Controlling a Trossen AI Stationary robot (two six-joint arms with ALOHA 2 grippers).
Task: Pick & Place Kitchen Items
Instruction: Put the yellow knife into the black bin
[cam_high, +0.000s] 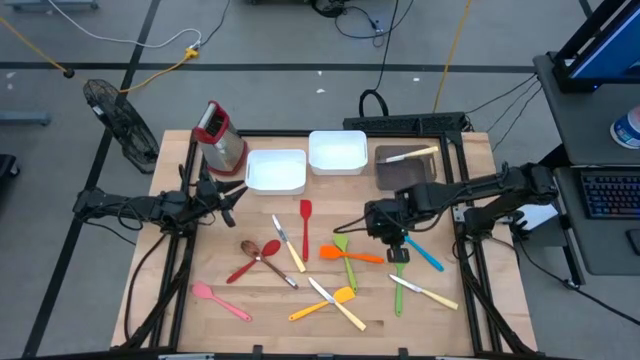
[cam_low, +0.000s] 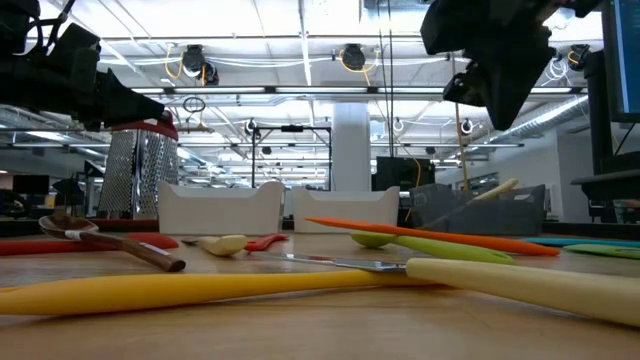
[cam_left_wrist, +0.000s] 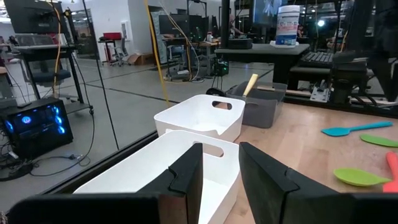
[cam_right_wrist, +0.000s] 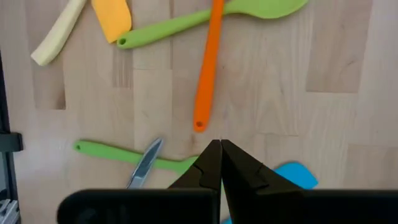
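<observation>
Right gripper (cam_high: 397, 243), jaws clenched and apparently empty, hangs above the utensils (cam_high: 340, 262) scattered mid-bench: step is selecting a pick. Next move calls for opening over one handle. Left gripper (cam_high: 228, 192) waits by the white tray (cam_high: 276, 171), jaws part-open, empty.

Colourful utensils (cam_high: 305, 262) scattered flat on table

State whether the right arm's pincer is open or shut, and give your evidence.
Shut. In the right wrist view the right pincer has its two dark fingers pressed together, nothing between them, above the wooden table.
</observation>
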